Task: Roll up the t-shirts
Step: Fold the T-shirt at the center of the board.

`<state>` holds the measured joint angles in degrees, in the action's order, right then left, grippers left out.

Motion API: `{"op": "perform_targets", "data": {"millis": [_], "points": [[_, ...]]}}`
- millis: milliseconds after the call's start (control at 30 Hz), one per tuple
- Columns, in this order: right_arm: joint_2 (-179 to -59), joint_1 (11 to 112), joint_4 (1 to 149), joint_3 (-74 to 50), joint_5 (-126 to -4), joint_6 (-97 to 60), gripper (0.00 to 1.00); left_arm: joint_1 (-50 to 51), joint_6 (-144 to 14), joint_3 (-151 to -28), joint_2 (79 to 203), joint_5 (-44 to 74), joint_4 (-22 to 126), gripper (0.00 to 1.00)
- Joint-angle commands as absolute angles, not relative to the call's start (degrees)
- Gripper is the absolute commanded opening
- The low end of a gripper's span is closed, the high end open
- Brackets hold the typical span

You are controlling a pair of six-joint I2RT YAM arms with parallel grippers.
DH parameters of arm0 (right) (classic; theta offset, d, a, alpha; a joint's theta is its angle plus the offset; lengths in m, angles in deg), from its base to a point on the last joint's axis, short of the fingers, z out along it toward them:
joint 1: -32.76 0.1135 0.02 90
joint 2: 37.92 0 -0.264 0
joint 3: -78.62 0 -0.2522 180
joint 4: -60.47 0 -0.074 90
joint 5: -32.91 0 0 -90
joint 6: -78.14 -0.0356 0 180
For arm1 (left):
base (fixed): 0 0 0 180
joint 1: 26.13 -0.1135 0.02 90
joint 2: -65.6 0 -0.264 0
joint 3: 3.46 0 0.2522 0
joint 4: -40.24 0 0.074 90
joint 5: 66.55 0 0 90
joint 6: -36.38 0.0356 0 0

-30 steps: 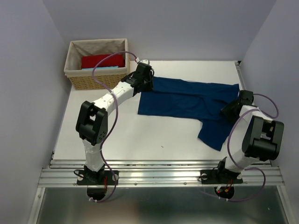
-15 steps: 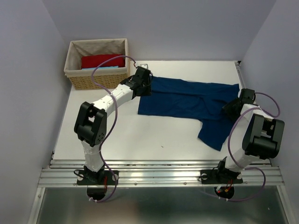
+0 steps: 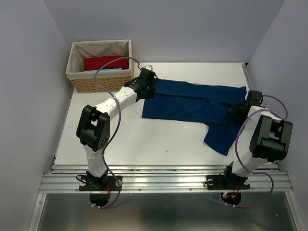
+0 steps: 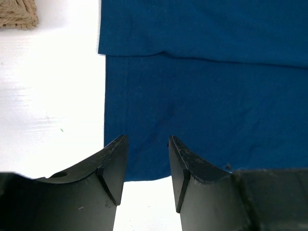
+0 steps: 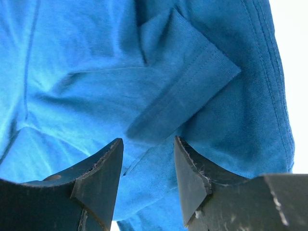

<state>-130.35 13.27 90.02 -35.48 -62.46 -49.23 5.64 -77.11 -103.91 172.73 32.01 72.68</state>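
Top external view shows the navy t-shirt [image 3: 192,103] spread on the counter [image 3: 144,144]. Left hand [image 4: 147,161] is open over its left end, right hand [image 5: 147,166] open over its right end; both grip nothing.

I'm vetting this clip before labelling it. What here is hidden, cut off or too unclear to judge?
1. Top view: red cloth and light-blue piece lie in the wicker basket; its wall hides whether they are rolled.
2. Left wrist view: only a basket corner shows, cut by the frame edge.
3. Right wrist view: the navy t-shirt overruns the frame; whether the right claw touches it is unclear.
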Motion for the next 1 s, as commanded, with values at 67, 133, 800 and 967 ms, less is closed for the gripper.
{"op": "perform_targets", "data": {"millis": [67,133,800,967], "points": [[-131.44,12.89,87.41,-34.53,-62.19,-50.36,0.52,5.69,-76.83,-106.51,170.54,33.47,72.63,0.5],[-131.88,12.89,86.71,-34.71,-62.1,-50.71,0.51,5.69,-76.74,-106.43,170.45,33.47,72.63,0.5],[-128.28,12.89,85.48,-36.55,-61.83,-50.27,0.01,5.69,-76.65,-106.43,170.63,33.38,72.72,0.5],[-124.77,12.89,86.18,-38.05,-64.47,-49.66,0.01,5.69,-76.57,-106.6,170.72,33.38,72.72,0.5]]}}
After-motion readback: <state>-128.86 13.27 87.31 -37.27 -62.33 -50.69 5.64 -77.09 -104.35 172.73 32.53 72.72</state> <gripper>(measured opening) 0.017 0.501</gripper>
